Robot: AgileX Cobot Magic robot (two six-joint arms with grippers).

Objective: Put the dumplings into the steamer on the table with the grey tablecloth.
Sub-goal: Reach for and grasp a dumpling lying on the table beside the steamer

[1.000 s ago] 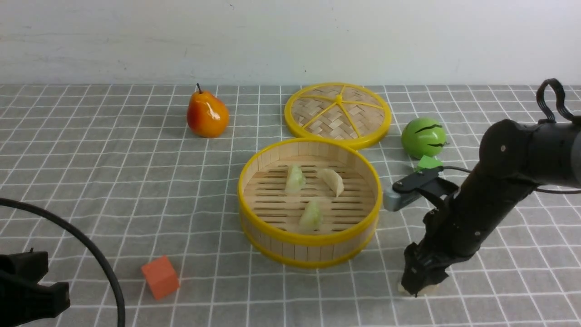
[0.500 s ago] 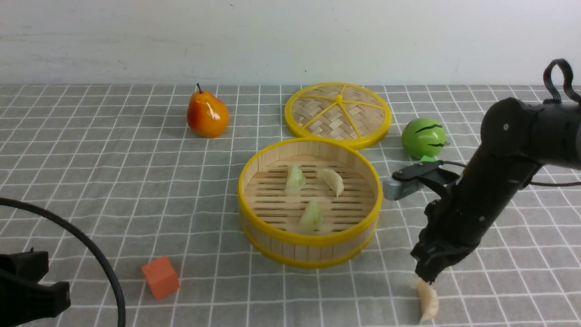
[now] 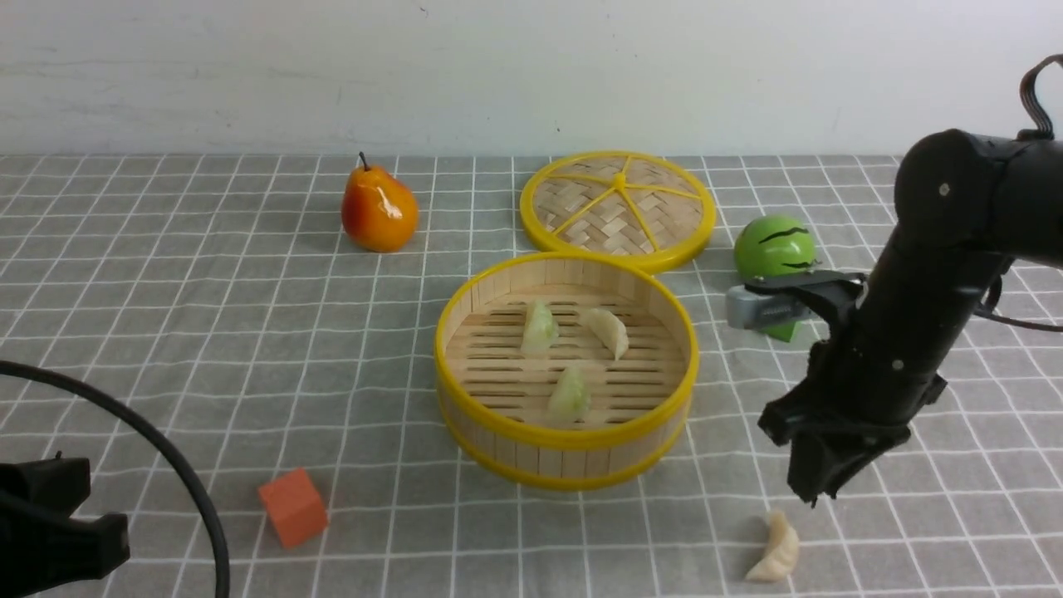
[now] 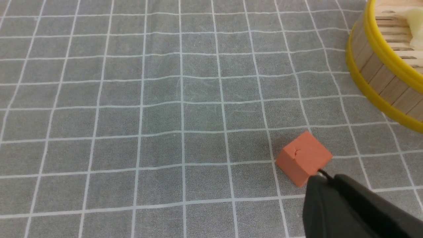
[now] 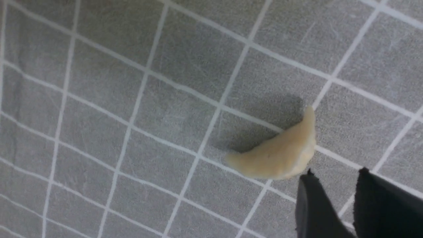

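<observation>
Fingers on our right gripper point(image 3: 812, 497) hang slightly parted, empty, just above a cream dumpling point(image 3: 776, 558) on the counter point(image 3: 249, 332); our left gripper point(image 4: 325, 180) is closed, empty.

Cream-white dumpling point(image 5: 277, 155) lying on grey tablecloth point(image 5: 132, 99), two black fingers point(image 5: 314, 208) slightly parted, empty, just beside it

Setting: robot test bench in a lab-type room. Evidence: bare white wall point(image 3: 249, 75) along the far side; table point(image 3: 166, 349) dressed in a grey tablecloth point(image 3: 124, 249) with white grid; staged play-food props, namely glossy pear point(image 3: 379, 209) far left, green striped ball point(image 3: 774, 246) far right, orange cube point(image 3: 292, 506) near left, bamboo steamer point(image 3: 565, 465) holding toy dumplings point(image 3: 540, 325) at centre, woven lid point(image 3: 619, 208) behind it; black robot arm point(image 3: 913, 316) at right; black cable point(image 3: 166, 453) looped near left.
</observation>
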